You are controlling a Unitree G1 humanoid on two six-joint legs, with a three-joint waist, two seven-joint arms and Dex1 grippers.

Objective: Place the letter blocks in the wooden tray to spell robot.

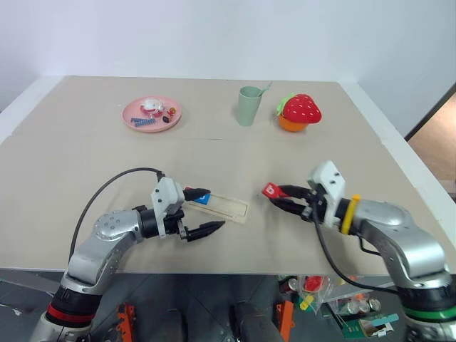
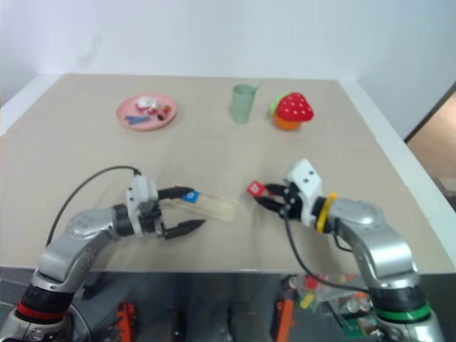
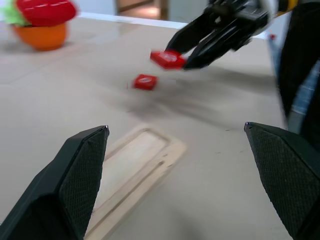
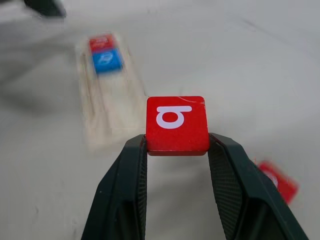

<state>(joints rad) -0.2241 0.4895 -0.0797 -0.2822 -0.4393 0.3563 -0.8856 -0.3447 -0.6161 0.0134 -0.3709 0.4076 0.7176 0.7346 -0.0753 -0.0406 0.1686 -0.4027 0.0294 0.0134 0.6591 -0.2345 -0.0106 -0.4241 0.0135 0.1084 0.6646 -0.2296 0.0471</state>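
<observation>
My right gripper point(image 1: 279, 197) is shut on a red letter block point(image 4: 176, 125) with a white b, held just above the table to the right of the wooden tray point(image 1: 231, 208). The pale tray lies flat, with a red tile point(image 4: 101, 42) and a blue tile point(image 4: 106, 60) in the end nearest my left gripper. My left gripper point(image 1: 206, 211) stands open at that end, one finger on each side of the tray and nothing between them. Another red tile point(image 3: 145, 81) lies loose on the table under the right gripper.
At the back of the table stand a pink plate point(image 1: 132, 117) with small items, a green cup point(image 1: 249, 105) and a strawberry toy point(image 1: 300, 112). The table's front edge runs beneath both arms.
</observation>
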